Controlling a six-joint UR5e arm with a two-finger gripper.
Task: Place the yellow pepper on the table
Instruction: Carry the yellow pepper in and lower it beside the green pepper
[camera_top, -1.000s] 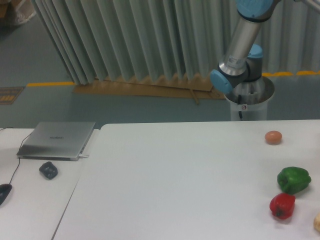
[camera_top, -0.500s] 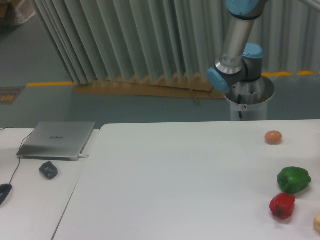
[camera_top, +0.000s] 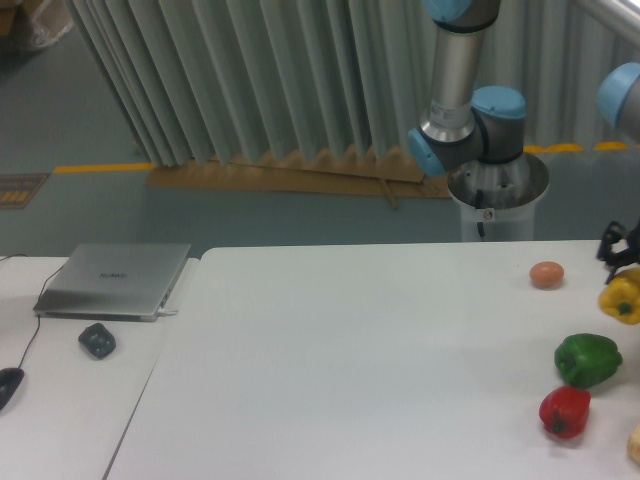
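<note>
From the fixed camera, the yellow pepper sits at the far right edge of the frame, above the white table, with the dark claw clamped on its top. Only part of the claw shows, cut off by the frame edge. The pepper is clear of the tabletop. Just below it lies a green pepper, then a red pepper. A small brownish-orange ball rests to the left of the yellow one. A closed laptop lies on the adjoining desk at left.
</note>
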